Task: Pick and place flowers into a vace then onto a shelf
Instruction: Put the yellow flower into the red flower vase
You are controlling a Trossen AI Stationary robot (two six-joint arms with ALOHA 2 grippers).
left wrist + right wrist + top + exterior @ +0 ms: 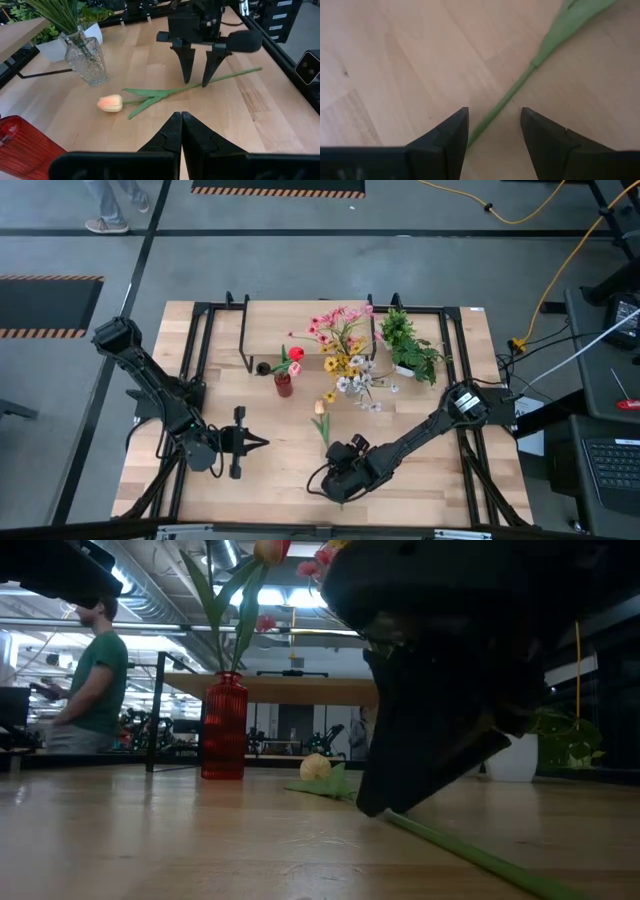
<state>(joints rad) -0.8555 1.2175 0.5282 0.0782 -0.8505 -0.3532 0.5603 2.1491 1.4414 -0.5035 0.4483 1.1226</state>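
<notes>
A peach tulip [320,408] lies flat on the table, its bloom [110,103] toward the vases and its green stem [506,98] running toward the near edge. My right gripper [495,117] is open and points down. Its fingers stand on either side of the stem [235,74] around its middle, with the tips down at the tabletop [375,808]. I cannot tell whether they touch the stem. My left gripper [180,120] is shut and hovers left of the tulip [265,443], pointing at it. A red vase [284,383] holds a red flower and a pink one.
A glass vase [85,60] full of mixed flowers [345,345] stands beyond the tulip. A leafy plant in a white pot [410,350] is to its right, and the low shelf [300,330] is by the far edge. A person [90,680] stands beyond the table.
</notes>
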